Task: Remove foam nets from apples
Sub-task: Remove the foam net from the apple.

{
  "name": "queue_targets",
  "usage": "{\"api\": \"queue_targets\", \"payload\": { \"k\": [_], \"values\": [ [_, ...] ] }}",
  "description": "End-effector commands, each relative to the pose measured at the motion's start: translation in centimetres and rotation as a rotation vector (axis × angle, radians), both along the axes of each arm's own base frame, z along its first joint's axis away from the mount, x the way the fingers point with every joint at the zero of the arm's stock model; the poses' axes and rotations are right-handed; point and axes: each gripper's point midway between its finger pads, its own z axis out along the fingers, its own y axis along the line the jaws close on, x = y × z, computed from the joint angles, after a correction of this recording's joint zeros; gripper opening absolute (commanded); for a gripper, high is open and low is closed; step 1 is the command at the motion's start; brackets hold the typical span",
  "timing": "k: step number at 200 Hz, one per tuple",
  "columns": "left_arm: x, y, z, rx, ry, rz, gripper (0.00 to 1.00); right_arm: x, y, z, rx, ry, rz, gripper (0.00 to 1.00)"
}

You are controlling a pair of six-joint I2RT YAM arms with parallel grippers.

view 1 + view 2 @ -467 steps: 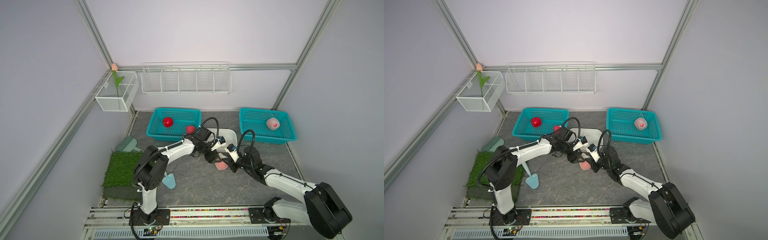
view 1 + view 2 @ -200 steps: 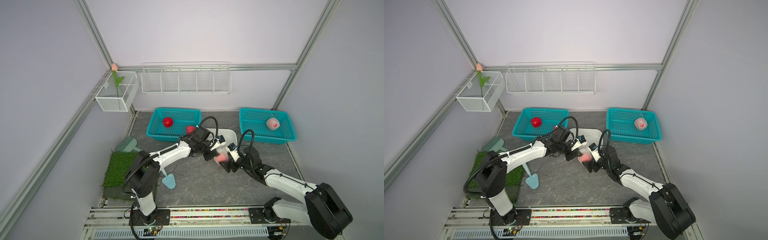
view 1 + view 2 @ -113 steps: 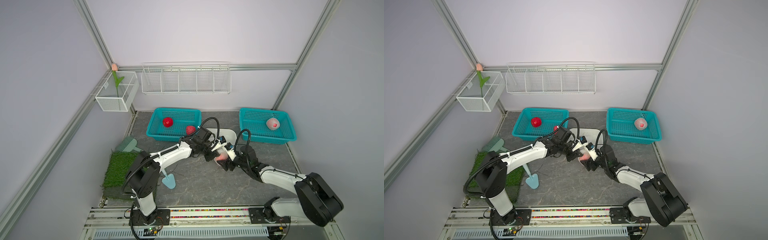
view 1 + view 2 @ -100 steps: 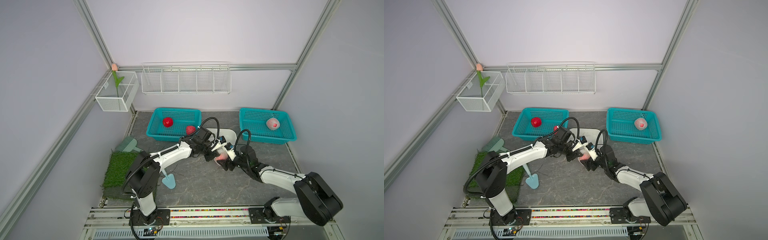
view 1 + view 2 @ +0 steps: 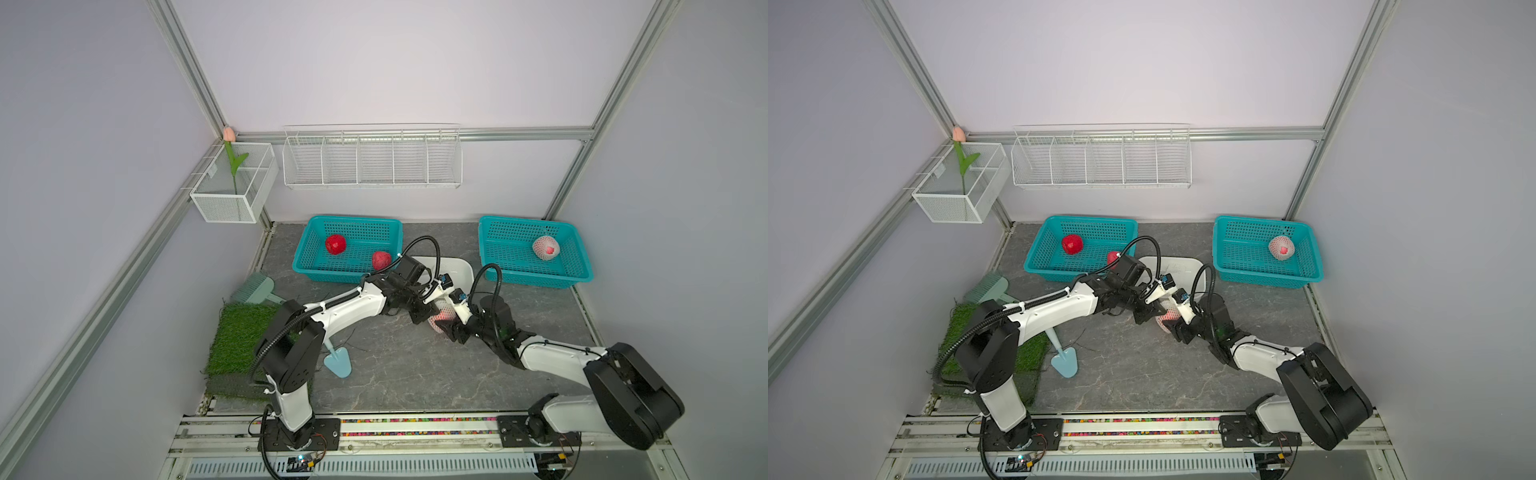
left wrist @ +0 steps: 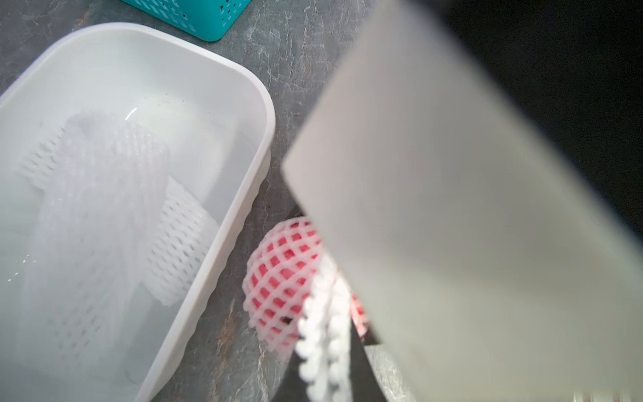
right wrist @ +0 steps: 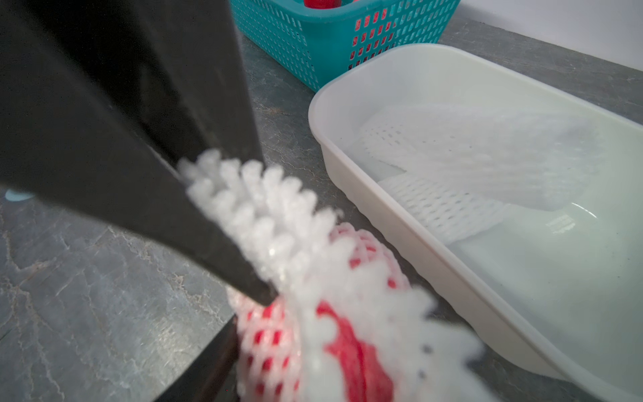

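- Two bare apples [image 5: 336, 244] are already lying in the left teal basket [image 5: 347, 217]. Two emptied foam nets [image 6: 104, 195] are lying in the white tray [image 6: 264, 115] at the middle of the desk [image 5: 395, 374].
- So about half the job is looking done. One wrapped apple [image 5: 545, 248] is waiting untouched in the right teal basket [image 5: 528, 220] at the far right.
- The fourth apple [image 5: 442, 322] is sitting in its foam net [image 7: 264, 209] on the desk, just on the near side of the tray, between the two arms.
- The left end effector [image 5: 428, 311] is reaching in low from the left. Its jaws are pressed together, pinching the bunched free end of that net.
- The right end effector [image 5: 451, 332] is pointing in low from the near right, its jaws lying either side of the apple. The close view is blurred, so I cannot tell whether they are gripping it.
- The net seems to be partly drawn off, but most of the apple is under mesh.
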Motion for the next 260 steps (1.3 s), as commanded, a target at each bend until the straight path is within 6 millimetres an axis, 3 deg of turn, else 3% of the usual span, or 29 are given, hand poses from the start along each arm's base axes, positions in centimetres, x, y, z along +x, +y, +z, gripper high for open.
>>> {"api": "queue_targets", "payload": {
  "k": [1, 73, 92, 123, 231, 260],
  "values": [
    [-1.2, -0.2, -0.8, 0.021, 0.034, -0.046, 0.13, 1.0, 0.6, 3.0, 0.062, -0.117, -0.012, 0.78],
    [-1.8, -0.4, -0.7, 0.034, 0.030, -0.072, 0.12, 1.9, -0.7, 3.0, 0.070, -0.139, -0.110, 1.00],
    [-1.9, -0.3, -0.6, 0.035, 0.025, -0.071, 0.12, 1.5, -0.4, 3.5, 0.078, -0.150, -0.082, 0.95],
    [-1.9, -0.6, -0.7, 0.033, 0.035, -0.078, 0.12, 0.7, 0.9, 3.7, 0.084, -0.154, 0.020, 1.00],
    [-2.2, -1.1, -1.7, 0.068, 0.041, -0.097, 0.12, 1.2, 0.6, 3.4, 0.083, -0.188, -0.014, 0.71],
    [-2.1, -1.1, -1.9, 0.072, 0.042, -0.093, 0.17, 1.3, 0.5, 3.7, 0.098, -0.203, -0.025, 0.63]
  ]
}}
